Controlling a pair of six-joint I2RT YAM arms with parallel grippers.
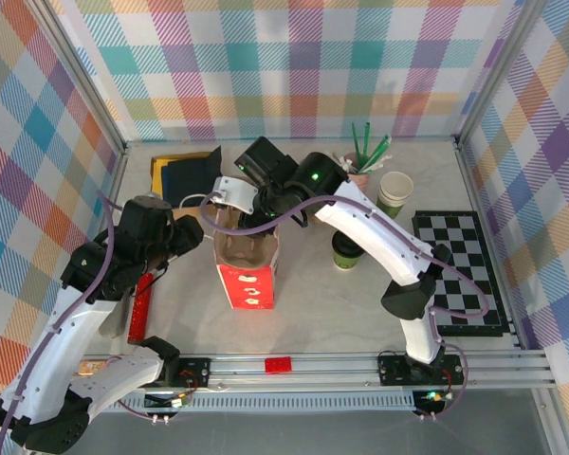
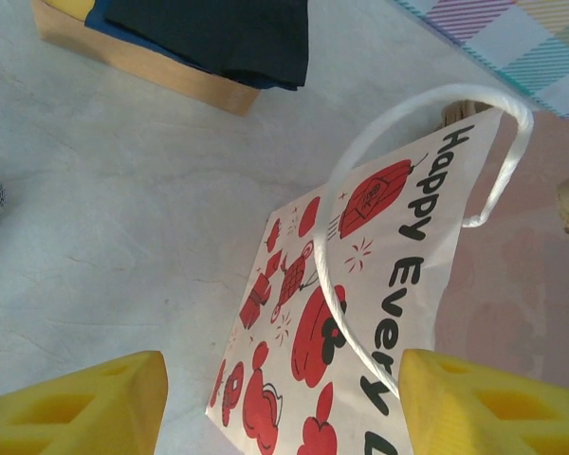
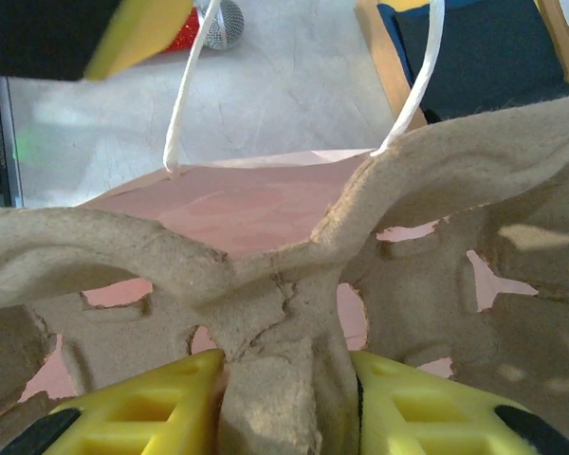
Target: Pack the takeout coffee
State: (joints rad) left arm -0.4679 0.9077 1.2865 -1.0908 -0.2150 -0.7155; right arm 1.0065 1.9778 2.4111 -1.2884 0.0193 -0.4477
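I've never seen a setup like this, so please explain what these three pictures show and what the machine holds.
This is a two-armed robot bolted to a table. One picture looks down from above; the other two come from a camera on each wrist. The right end effector pinches a brown cardboard cup carrier over a red-printed paper bag. The left end effector is open beside the bag. The dark-green coffee cup stands on the table, not yet packed.

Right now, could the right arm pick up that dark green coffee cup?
Probably not yet. Its end effector is clamped on the cardboard cup carrier at the mouth of the paper bag, so it has no free grip. The coffee cup stands close beside that arm, otherwise unblocked.
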